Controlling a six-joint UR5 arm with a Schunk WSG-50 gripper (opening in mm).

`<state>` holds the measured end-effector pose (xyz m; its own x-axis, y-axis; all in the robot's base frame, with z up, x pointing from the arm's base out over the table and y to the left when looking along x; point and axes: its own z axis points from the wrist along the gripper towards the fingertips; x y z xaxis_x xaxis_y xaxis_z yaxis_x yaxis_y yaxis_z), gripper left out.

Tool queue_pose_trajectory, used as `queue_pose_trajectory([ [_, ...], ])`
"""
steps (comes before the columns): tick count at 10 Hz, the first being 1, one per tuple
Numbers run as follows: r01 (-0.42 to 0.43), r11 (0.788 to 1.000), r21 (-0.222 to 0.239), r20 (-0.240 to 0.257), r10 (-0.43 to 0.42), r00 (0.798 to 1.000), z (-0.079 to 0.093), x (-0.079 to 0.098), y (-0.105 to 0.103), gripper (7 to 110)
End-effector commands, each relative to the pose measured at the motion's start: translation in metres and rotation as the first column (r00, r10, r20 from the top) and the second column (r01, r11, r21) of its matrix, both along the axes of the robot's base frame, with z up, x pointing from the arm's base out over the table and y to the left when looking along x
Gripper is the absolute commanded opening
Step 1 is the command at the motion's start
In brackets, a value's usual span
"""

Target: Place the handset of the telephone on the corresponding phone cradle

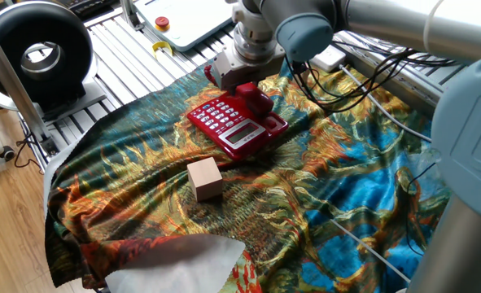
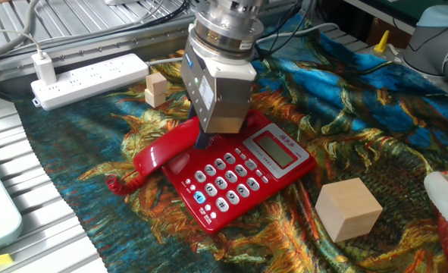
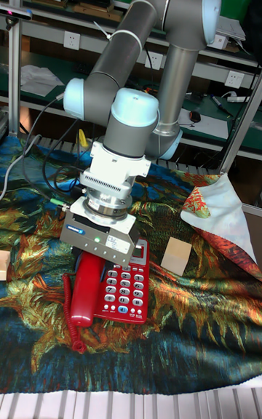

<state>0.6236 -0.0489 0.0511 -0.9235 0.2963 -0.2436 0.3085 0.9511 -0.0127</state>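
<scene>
Wooden cube [image 2: 348,208] nearest, square-edged, on a glossy patterned cloth [image 2: 375,114]. Red plastic telephone [image 2: 242,171] beyond, keypad and grey display up. Curved glossy handset [image 2: 165,148] lies along its phone cradle [image 2: 180,161] edge, one end overhanging. Gripper [image 2: 201,141] points straight down, jaws narrow, clamped on handset. White power strip [image 2: 87,78] farthest.

The arm [image 3: 138,48] bends steeply down, wrist vertical, hand [image 2: 202,141] pointing straight downward

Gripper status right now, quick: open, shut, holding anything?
Gripper: shut on the handset, holding it partly over the left edge of the telephone.
</scene>
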Motion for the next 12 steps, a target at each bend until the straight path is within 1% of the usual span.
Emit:
queue_pose_trajectory([
  [1, 0.014, 1.000, 0.006, 0.012, -0.014, 1.000, 0.000, -0.003, 0.002, 7],
  [4, 0.020, 1.000, 0.007, 0.023, -0.020, 1.000, -0.001, -0.004, 0.004, 7],
  [6, 0.023, 1.000, -0.001, 0.028, -0.023, 0.999, 0.000, -0.005, 0.003, 7],
  [8, 0.023, 1.000, -0.004, 0.030, -0.022, 0.999, 0.002, -0.007, 0.002, 7],
  [12, 0.028, 1.000, -0.004, 0.022, -0.028, 0.999, 0.000, -0.014, 0.005, 7],
])
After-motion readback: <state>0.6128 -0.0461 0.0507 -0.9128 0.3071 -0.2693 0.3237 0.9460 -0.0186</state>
